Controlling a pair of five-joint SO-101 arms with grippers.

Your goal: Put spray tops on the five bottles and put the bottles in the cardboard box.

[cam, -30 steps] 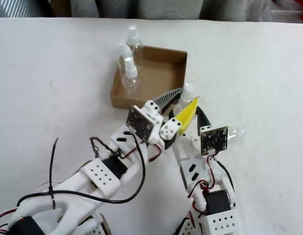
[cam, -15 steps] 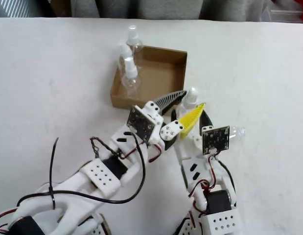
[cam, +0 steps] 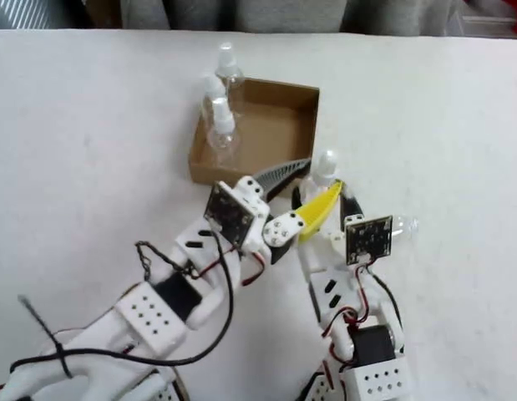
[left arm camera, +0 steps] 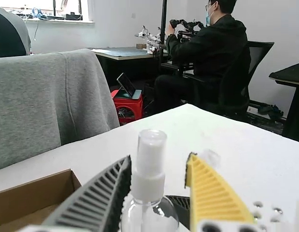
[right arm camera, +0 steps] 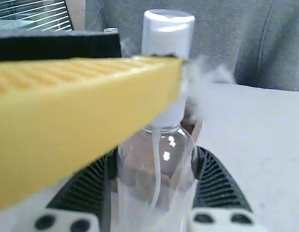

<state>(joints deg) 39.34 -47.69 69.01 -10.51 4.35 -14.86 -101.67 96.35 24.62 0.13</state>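
From above, my right pincer (cam: 323,205) is clamped on the belly of a clear plastic bottle with a white spray top (cam: 325,164). The bottle stands upright on the white bench (cam: 99,125), just beside the near right corner of the open brown cardboard box (cam: 275,138). My left pincer (cam: 323,174) is spread apart, its grey and yellow fingers on either side of that top. Three more spray-topped bottles (cam: 223,134) line the box's left wall.

My left wrist view adds the gap between the top and the yellow finger (left arm camera: 207,193).

My right wrist view adds the black fingers (right arm camera: 217,183) pressing the bottle's sides, with the yellow finger crossing in front.
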